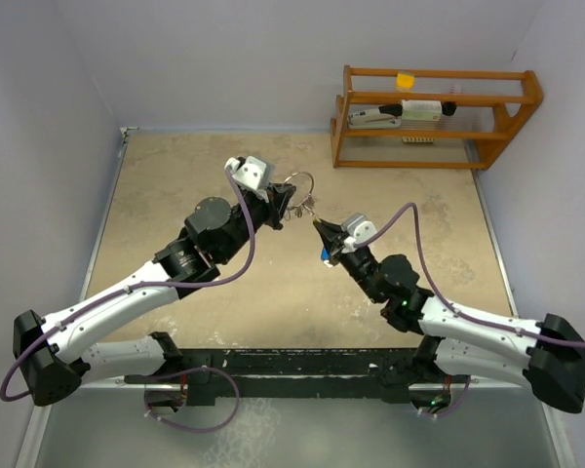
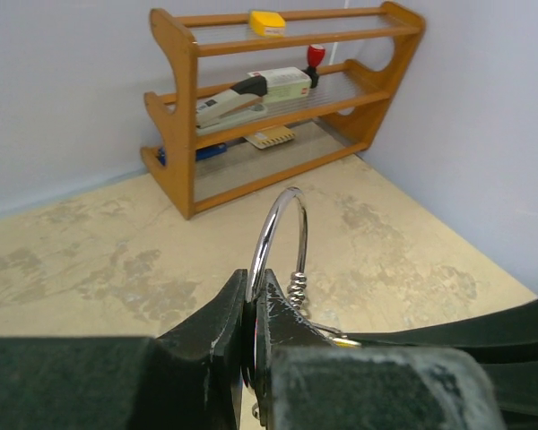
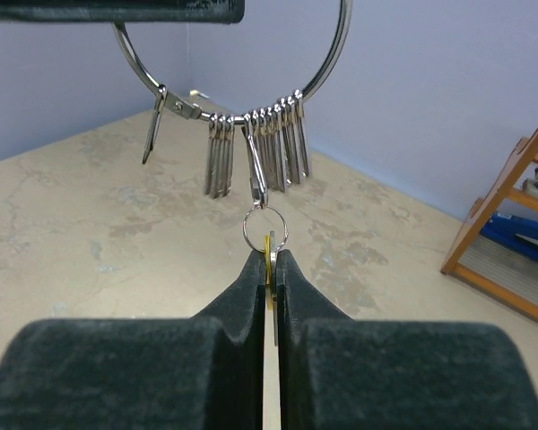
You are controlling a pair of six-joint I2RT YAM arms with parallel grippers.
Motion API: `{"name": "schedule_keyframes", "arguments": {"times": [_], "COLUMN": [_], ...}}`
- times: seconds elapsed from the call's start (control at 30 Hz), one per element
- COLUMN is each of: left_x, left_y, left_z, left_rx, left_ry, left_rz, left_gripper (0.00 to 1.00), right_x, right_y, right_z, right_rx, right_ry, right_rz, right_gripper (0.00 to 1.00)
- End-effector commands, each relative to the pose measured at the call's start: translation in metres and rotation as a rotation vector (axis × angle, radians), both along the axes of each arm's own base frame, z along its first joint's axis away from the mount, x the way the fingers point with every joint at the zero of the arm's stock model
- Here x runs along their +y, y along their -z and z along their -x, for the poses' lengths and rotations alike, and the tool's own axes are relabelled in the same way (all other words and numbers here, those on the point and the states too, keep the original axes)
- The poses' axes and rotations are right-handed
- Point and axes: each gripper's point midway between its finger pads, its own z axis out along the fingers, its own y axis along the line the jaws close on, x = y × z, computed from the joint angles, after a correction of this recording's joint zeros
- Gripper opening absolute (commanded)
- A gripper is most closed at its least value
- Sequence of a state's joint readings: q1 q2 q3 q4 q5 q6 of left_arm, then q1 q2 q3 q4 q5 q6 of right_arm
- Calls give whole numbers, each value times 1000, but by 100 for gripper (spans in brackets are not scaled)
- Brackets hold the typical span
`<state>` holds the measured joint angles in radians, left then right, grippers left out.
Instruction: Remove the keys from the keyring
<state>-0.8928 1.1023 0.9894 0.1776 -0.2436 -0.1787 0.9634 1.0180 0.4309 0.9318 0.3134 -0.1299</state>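
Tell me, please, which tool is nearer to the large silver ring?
Left. The left tool is shut on the large ring itself; the right tool pinches a yellow key on a small ring hanging below it.

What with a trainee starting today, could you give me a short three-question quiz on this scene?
1. True or false: the right gripper is shut on the yellow key.
2. Which holds the large ring: A, the left gripper, or B, the right gripper?
3. Fill in: the wooden rack stands at the table's far ___ corner.
Key: 1 true; 2 A; 3 right.
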Motion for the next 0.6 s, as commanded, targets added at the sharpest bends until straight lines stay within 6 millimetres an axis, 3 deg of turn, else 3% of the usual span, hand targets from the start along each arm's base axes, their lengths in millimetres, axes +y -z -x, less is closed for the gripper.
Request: {"name": "schedule_keyframes", "arguments": {"times": [0.0,0.17,0.3,0.57], "left_x": [30,30,25,14], "left_y": [-35,-10,13,50], "left_z": [-13,-20,-20,-13], "left_rx": [-86,-50,-19,27], "left_ry": [-164,-198,-182,-115], "left_rz": [61,22,14,4], "left_gripper": [2,1,4,31], "right_x": [-14,-33,-48,-56], "right_y": [-3,-21,-49,-97], "right_z": [0,-2,-3,-5], "right_rx": [93,145,153,145], "right_ry": [62,173,261,315], "right_rz": [106,238,307,323], "right_gripper": [0,0,0,0]}}
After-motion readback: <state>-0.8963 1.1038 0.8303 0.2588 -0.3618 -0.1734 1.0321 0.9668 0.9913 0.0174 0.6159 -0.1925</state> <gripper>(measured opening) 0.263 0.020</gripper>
